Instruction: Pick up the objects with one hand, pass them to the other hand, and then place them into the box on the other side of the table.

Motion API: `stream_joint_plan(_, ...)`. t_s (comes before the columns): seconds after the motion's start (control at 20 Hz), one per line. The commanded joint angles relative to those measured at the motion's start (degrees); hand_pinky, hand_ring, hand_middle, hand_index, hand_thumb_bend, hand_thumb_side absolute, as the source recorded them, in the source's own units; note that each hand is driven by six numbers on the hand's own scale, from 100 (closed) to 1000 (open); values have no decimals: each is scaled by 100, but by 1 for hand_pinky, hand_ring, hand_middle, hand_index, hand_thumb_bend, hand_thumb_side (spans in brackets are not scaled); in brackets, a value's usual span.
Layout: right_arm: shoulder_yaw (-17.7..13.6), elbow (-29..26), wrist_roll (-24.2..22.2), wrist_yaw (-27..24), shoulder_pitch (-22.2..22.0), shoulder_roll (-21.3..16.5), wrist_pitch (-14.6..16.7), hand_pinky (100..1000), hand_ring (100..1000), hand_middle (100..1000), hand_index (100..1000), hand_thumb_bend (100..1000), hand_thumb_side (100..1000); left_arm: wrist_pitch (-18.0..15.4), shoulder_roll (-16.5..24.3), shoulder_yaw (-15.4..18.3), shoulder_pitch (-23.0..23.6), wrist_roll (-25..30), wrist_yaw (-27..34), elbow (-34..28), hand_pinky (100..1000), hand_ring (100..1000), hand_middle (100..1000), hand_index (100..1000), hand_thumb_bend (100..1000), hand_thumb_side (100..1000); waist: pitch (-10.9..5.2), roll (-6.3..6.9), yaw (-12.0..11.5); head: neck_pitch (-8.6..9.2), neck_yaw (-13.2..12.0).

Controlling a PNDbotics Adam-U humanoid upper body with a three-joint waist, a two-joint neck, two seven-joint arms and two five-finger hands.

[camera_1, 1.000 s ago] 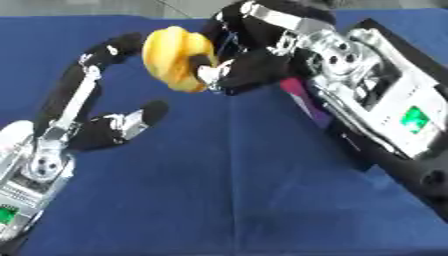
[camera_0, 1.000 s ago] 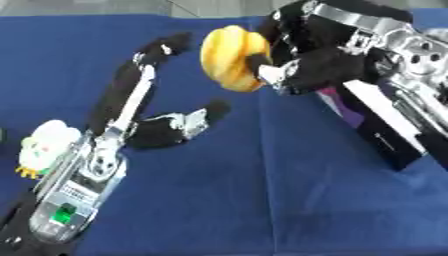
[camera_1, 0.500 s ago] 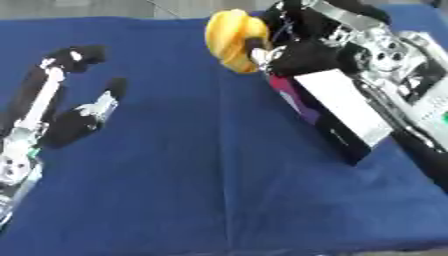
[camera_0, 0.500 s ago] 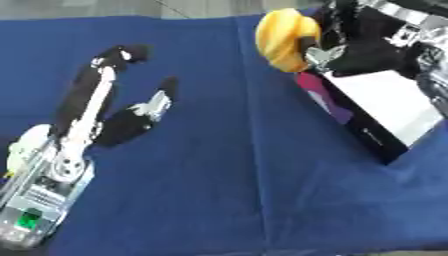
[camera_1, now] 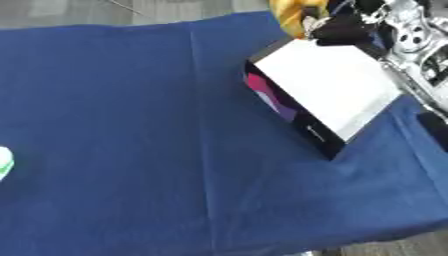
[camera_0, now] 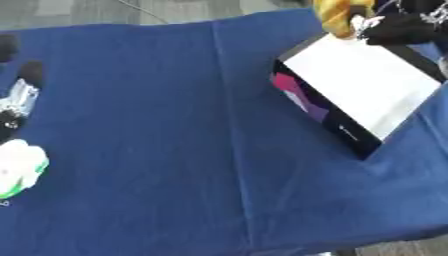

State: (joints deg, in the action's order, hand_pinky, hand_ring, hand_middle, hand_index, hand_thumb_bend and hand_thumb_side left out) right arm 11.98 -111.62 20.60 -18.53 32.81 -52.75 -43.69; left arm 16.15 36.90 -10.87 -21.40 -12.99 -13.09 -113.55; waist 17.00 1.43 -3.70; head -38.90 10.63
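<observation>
So the right hand (camera_1: 350,22) is up at the far right, black fingers curled round a yellow object (camera_1: 293,15), which looks like a round, ribbed bread roll or pumpkin but it's blurry and partly cut off by the top edge. The yellow thing sits on the left side of those fingers, hanging just past the far corner of the box (camera_1: 328,85). The box is below the fingers, toward the near side: white inside, black walls with a pink and purple patch on the left wall, sitting askew on the blue tablecloth (camera_0: 175,150). The left hand (camera_0: 17,100) only peeks in at the left edge, and I can't tell how its fingers are set. Just below it, toward the near edge, there's a white and green object (camera_0: 19,167) lying on the cloth.
</observation>
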Motion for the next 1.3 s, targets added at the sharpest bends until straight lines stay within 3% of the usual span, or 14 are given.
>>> stream_joint_plan(0.05,-62,315,1218,-141,-1,-229,-827,722,621,379,398,100,100,-159,273,264,27,-170,127,-104,845,828,765,868,288,746,-99,1,-24,124,117)
stream_joint_plan(0.25,92,707,1418,-186,-27,-193,-828,738,632,405,422,109,100,-269,337,376,85,-302,216,-104,845,828,766,867,292,735,-91,16,-82,186,187)
stream_joint_plan(0.65,215,1768,1628,263,-43,-64,-828,769,641,421,441,185,100,-375,455,515,245,-525,250,-104,844,828,763,864,298,720,-67,30,-166,233,284)
stream_joint_plan(0.85,252,2302,1617,432,-87,-48,-828,795,669,453,477,279,100,-388,510,569,304,-620,248,-104,844,828,763,864,303,717,-64,24,-182,220,272)
stream_joint_plan(0.9,279,2403,1556,492,-102,-49,-828,802,684,473,500,311,100,-392,526,581,314,-633,246,-104,844,829,763,865,305,716,-65,24,-186,211,259)
stream_joint_plan(0.95,316,2499,1441,557,-125,-55,-828,813,725,541,577,371,100,-390,543,595,326,-642,245,-104,845,830,765,867,307,717,-65,24,-192,198,242)
stream_joint_plan(1.1,378,2682,921,858,-152,-79,-828,835,817,764,810,402,100,-365,601,628,371,-642,234,-104,848,833,768,873,315,722,-66,22,-195,168,196)
stream_joint_plan(1.3,307,2736,47,1646,-163,-123,-828,865,897,855,895,518,202,-323,660,650,406,-600,196,-104,849,834,764,874,325,724,-69,19,-184,150,132)
